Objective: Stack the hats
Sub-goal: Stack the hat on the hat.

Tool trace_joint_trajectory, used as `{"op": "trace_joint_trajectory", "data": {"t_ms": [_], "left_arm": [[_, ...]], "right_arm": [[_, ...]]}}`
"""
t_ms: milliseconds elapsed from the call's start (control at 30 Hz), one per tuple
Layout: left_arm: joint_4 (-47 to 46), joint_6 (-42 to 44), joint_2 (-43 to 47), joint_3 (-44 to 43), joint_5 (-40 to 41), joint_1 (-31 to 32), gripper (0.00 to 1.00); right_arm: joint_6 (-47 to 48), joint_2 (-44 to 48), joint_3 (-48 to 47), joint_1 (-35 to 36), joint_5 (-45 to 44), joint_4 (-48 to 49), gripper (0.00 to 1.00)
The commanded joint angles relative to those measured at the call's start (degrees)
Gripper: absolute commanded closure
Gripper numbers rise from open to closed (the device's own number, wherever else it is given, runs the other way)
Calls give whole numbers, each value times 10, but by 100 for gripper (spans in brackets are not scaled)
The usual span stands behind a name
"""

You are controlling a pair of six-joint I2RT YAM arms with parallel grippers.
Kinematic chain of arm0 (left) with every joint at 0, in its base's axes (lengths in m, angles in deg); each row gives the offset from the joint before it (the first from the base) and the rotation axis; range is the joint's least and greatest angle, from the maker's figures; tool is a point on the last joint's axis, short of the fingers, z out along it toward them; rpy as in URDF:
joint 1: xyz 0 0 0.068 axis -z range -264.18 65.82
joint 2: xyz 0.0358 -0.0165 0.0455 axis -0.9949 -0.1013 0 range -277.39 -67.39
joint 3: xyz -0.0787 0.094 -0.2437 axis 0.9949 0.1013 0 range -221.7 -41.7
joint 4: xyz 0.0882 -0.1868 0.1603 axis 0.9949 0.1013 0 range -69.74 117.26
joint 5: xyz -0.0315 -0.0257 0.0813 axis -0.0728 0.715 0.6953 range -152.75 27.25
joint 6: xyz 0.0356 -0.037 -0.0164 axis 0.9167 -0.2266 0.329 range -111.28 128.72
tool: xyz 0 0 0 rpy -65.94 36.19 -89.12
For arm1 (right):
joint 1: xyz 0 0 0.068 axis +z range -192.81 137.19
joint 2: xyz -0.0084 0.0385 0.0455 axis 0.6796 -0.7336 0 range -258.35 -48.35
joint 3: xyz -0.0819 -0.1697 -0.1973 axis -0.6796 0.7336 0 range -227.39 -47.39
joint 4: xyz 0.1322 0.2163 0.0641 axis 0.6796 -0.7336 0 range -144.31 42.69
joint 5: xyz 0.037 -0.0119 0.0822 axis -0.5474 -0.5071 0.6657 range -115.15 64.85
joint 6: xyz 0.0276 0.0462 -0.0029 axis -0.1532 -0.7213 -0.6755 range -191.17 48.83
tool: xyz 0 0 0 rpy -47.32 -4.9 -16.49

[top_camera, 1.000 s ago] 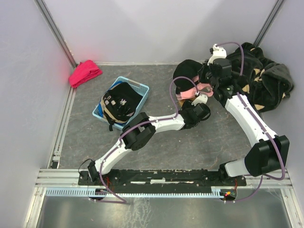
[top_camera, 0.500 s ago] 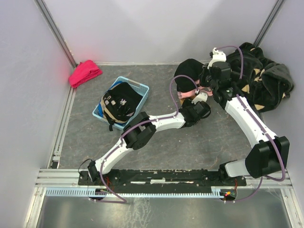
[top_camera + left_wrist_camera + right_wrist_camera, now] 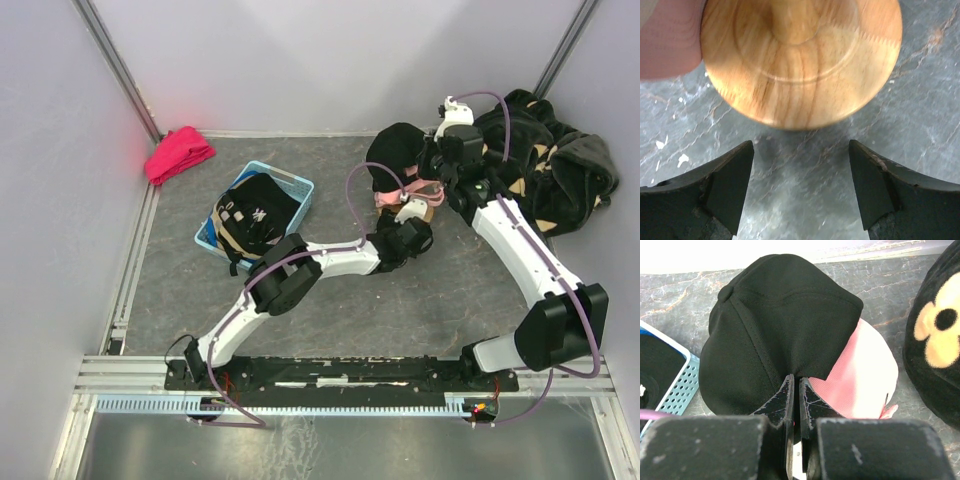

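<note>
Right claw (image 3: 795, 385) pinched tight on hem of black cap (image 3: 775, 325), upper centre of frame, draped over pink cap (image 3: 860, 375). Left claw (image 3: 800, 170) gaping, empty, wooden base (image 3: 800, 65) just ahead. Risk: thin fabric pinch slips, black cap slides off; left claw nudges base, stack topples.

A red-pink cloth bundle (image 3: 179, 153) lies in the far left corner of the grey marbled tabletop (image 3: 450, 300), and a light blue perforated basket (image 3: 297, 181) sits left of centre. Black plush fabric with beige flowers (image 3: 550, 175) is heaped at the far right, and a round wooden base (image 3: 802, 60) rests near the middle.
</note>
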Motion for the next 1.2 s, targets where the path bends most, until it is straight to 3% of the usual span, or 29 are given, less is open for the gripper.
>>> {"op": "trace_joint_trajectory", "data": {"t_ms": [0,400,567,733,933,1067,1167], "left_arm": [[-31,-27,82,82,3,12,16],[-89,-35,247,261,42,64,14],[-143,-69,353,366,137,66,14],[-261,-21,413,434,233,57,11],[-292,4,396,407,179,11,6],[-370,34,395,427,141,-14,1],[-376,-4,402,437,119,-57,0]], "right_arm": [[6,-6,-31,1,-6,-4,94],[-3,-25,-40,1,12,2,94],[-3,-22,-43,1,15,2,94],[-8,-23,-45,0,20,2,94],[-12,-25,-56,-4,31,-1,93],[-16,-29,-61,-16,38,-11,93],[-17,-29,-57,-27,39,-14,93]]}}
